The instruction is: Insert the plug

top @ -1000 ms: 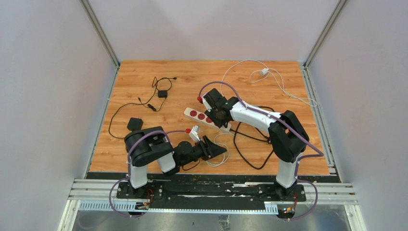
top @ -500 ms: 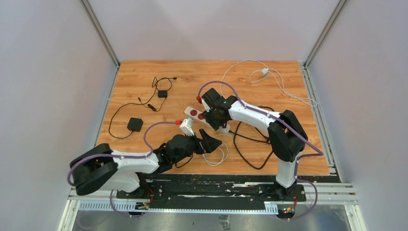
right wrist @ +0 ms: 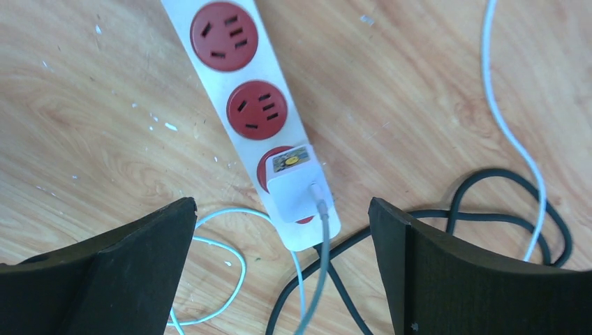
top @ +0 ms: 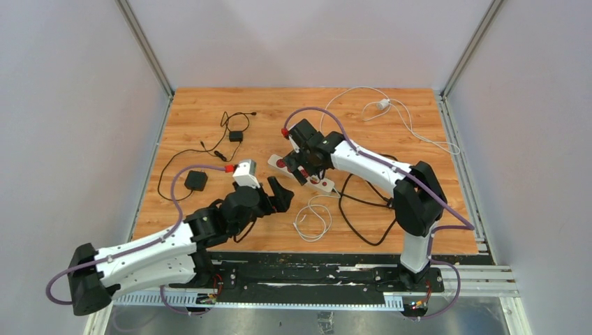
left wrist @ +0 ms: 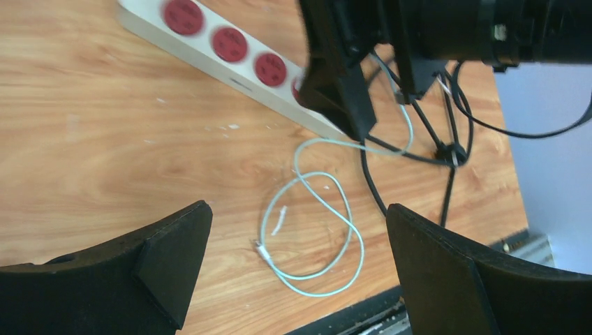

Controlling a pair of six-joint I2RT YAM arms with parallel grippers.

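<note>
my right gripper (right wrist: 280, 209) hangs fingers apart over the white plug (right wrist: 293, 185), which sits in the power strip (right wrist: 241, 73) end socket; left gripper (left wrist: 299, 209) also spread, holding nothing

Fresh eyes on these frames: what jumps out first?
The white strip with red sockets lies at the centre of the table, and a white plug sits in its end socket. The right gripper hangs open straight above that plug. The left gripper, also open, hovers to the left of a pale cable coil near the front edge.
</note>
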